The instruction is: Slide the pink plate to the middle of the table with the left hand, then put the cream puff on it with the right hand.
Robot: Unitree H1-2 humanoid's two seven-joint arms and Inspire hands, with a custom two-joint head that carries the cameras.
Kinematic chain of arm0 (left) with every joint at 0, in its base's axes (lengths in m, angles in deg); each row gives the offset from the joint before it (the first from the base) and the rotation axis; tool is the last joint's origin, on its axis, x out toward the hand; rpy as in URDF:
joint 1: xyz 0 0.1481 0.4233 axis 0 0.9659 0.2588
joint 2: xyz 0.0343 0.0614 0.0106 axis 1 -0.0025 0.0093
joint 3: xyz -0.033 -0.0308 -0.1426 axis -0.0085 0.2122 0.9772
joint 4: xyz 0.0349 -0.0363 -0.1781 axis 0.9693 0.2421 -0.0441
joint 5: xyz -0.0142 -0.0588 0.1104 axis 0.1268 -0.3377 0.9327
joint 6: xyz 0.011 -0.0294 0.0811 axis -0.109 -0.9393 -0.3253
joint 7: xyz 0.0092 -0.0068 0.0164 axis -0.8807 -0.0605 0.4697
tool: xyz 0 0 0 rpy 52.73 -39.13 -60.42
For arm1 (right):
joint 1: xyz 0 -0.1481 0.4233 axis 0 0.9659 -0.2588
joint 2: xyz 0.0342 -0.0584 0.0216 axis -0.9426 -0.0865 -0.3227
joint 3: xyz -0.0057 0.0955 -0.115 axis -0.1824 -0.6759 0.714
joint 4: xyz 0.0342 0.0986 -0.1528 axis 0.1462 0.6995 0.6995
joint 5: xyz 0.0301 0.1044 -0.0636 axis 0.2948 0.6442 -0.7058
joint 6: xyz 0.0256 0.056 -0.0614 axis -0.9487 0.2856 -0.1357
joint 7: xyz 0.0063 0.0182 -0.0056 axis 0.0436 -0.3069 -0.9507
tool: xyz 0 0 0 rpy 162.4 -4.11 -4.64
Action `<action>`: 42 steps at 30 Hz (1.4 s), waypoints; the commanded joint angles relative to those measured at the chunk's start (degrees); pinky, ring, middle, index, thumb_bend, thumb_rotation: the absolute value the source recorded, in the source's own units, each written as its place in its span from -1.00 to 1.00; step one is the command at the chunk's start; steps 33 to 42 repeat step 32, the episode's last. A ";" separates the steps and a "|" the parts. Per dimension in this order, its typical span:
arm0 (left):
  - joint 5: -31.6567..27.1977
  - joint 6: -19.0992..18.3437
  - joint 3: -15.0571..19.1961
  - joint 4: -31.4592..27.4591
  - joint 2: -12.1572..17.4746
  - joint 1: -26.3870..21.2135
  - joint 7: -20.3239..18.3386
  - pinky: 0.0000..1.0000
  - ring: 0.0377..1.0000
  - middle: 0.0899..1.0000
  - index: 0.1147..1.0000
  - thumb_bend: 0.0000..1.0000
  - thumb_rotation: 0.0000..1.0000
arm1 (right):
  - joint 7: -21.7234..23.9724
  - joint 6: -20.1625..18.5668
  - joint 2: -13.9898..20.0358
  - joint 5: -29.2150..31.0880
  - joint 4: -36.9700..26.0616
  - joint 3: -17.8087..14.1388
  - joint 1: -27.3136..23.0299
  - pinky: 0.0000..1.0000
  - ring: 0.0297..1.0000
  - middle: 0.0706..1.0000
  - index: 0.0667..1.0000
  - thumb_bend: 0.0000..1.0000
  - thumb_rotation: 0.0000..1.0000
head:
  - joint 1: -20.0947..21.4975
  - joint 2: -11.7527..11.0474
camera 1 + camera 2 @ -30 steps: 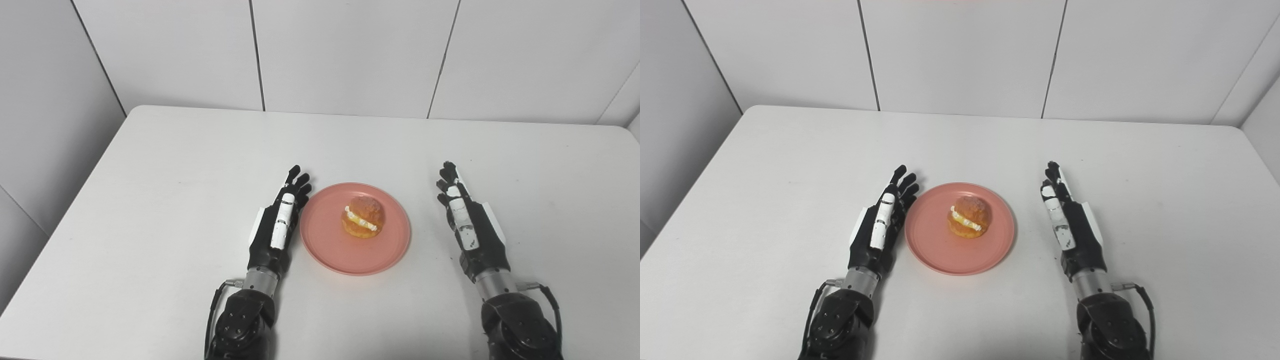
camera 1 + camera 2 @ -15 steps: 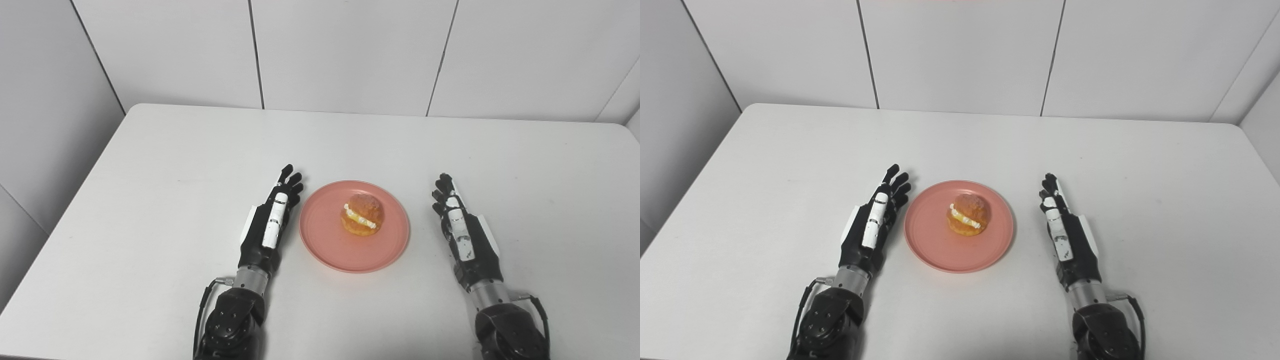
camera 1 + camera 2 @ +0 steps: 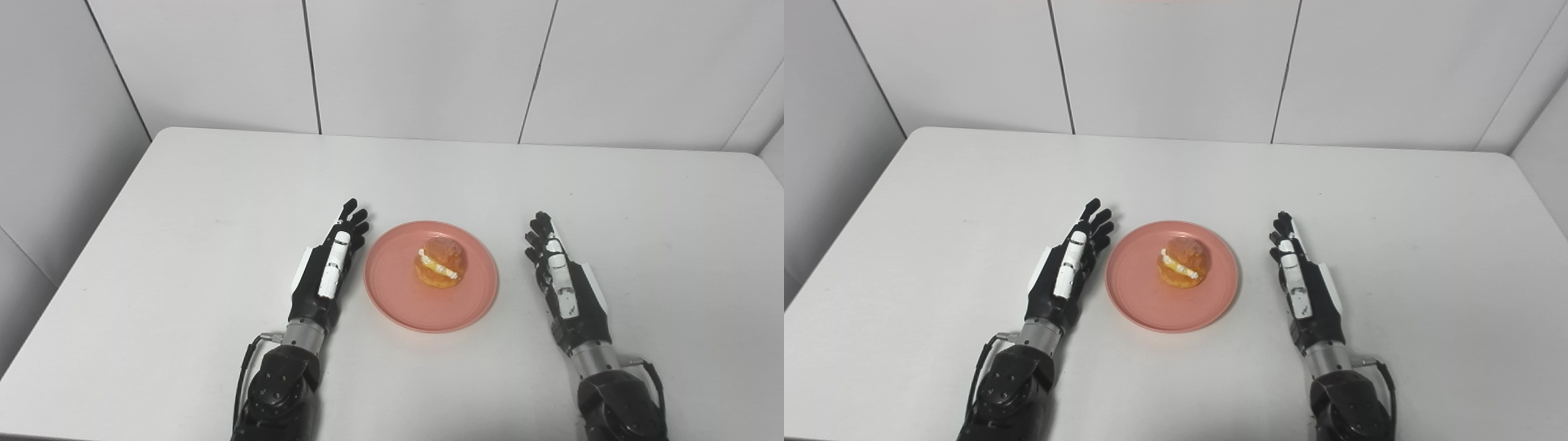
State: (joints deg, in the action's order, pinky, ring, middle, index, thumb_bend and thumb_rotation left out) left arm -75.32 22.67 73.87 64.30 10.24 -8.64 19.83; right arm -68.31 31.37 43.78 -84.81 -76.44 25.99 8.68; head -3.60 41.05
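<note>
Left hand (image 3: 327,272) is lying flat with fingers stretched out and holding nothing, just beside the left rim of the round pink plate (image 3: 392,306) but apart from it. Right hand (image 3: 566,291) is resting the same way, extended and empty, near the plate's right side with a clear gap.

Golden, cream-filled cream puff (image 3: 440,269) is sitting on the plate, a little back of its centre. Plate is lying near the middle of the plain white table (image 3: 184,214), slightly toward the near edge.

Judgement: both steps are looking done; the hands are only flanking the plate. Any next move is calling for nothing more than pulling the arms clear without nudging the rim.

No brands, labels or readable writing are showing anywhere.
</note>
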 commanded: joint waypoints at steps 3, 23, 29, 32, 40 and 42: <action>-0.01 -0.38 0.20 2.53 0.81 1.94 -0.47 1.00 1.00 1.00 1.00 -0.17 1.00 | -0.61 2.37 -0.32 -1.16 1.10 1.13 0.68 1.00 1.00 1.00 1.00 0.16 1.00 | -0.05 -0.16; 0.07 -0.29 0.07 1.71 1.13 2.92 -0.97 1.00 1.00 1.00 1.00 -0.17 1.00 | -1.18 4.52 -1.36 0.25 1.53 0.61 1.91 1.00 1.00 1.00 1.00 0.08 1.00 | 0.52 -0.65; 0.42 -1.19 -0.40 0.30 1.23 3.72 -0.99 1.00 1.00 1.00 1.00 -0.18 1.00 | -1.15 3.67 -1.39 0.60 0.69 0.80 2.47 1.00 1.00 1.00 1.00 0.09 1.00 | 0.86 -1.43; 0.19 -0.69 -0.40 0.57 1.17 3.72 -0.94 1.00 1.00 1.00 1.00 -0.17 1.00 | -1.13 3.92 -1.36 0.73 0.57 0.73 2.55 1.00 1.00 1.00 1.00 0.10 1.00 | 0.78 -1.31; 0.19 -0.69 -0.40 0.57 1.17 3.72 -0.94 1.00 1.00 1.00 1.00 -0.17 1.00 | -1.13 3.92 -1.36 0.73 0.57 0.73 2.55 1.00 1.00 1.00 1.00 0.10 1.00 | 0.78 -1.31; 0.19 -0.69 -0.40 0.57 1.17 3.72 -0.94 1.00 1.00 1.00 1.00 -0.17 1.00 | -1.13 3.92 -1.36 0.73 0.57 0.73 2.55 1.00 1.00 1.00 1.00 0.10 1.00 | 0.78 -1.31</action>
